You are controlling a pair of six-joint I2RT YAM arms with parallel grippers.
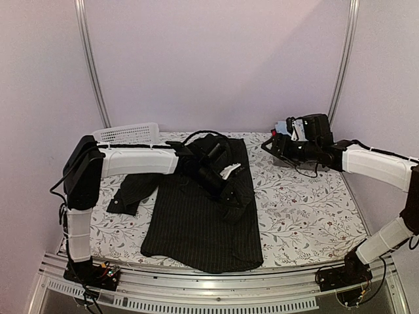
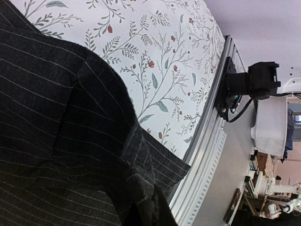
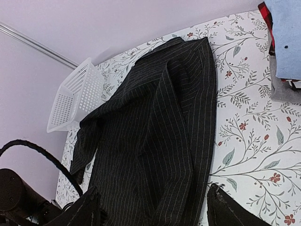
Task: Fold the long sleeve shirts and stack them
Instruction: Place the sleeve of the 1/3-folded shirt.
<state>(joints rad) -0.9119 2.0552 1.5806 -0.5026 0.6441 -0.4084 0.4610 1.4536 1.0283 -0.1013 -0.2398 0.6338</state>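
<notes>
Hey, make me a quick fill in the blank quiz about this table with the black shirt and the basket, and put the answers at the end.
1. The shirt lying on the table is black with thin pale ___.
2. The white basket sits at the table's back ___ corner.
3. The arm stretched out over the shirt is the ___ one.
Answers: stripes; left; left.

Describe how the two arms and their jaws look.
The left arm and right arm match: white link casings between black joints, black wrist units. A black cable loops above the left wrist; wires show at both bases. The right jaws are dark with rough edges.
</notes>
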